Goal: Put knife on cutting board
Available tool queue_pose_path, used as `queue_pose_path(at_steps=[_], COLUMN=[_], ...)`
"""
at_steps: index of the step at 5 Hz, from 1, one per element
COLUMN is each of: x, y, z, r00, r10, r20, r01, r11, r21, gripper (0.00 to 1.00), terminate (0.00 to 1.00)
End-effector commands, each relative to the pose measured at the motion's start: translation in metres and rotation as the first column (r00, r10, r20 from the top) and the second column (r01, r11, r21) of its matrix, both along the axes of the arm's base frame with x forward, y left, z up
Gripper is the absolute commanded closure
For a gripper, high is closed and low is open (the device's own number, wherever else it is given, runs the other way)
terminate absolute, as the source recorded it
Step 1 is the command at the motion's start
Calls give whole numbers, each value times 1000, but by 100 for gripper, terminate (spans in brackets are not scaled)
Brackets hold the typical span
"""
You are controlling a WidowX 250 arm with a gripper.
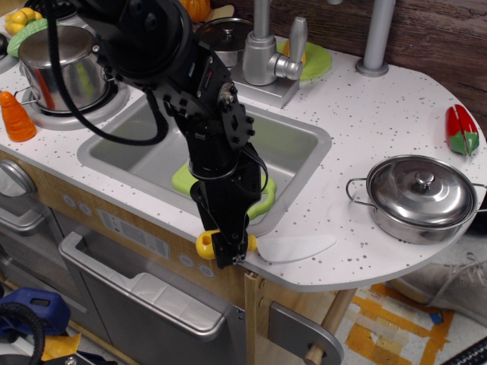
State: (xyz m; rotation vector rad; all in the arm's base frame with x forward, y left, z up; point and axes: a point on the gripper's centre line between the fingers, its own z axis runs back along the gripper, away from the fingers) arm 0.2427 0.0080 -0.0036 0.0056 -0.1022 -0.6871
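The knife lies on the counter's front edge, its pale blade (298, 247) pointing right and its yellow handle (205, 244) at the left. My gripper (229, 252) is down over the middle of the handle, with yellow showing on both sides of the black fingers. Whether the fingers are pressed on the handle cannot be seen. The lime-green cutting board (183, 178) lies flat in the sink, mostly hidden behind my arm.
The grey sink (300, 148) has a faucet (262, 57) behind it. A lidded steel pan (421, 196) stands at the right, a red-green toy (461, 131) beyond it. A steel pot (61, 65) and an orange carrot (15, 118) are at the left. A round green plate (313, 61) sits at the back.
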Motion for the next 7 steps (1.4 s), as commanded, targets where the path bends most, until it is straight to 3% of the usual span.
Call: queue_pose_path(at_steps=[1,3,5,6,7], x=[-1,11,49,72,91], y=[1,12,47,72,89], z=[-2,39,60,56,33], r00=[1000,999,991,977,958], r10=[-3,-38,-129,-196,-251], r20=[10,10,39,81,139], r01=[3,37,124,187,239], r11=[1000,999,988,976,966], r21=[-11,35,95,110,97], gripper=[100,100,100,100,100], terminate=[0,0,0,0,0])
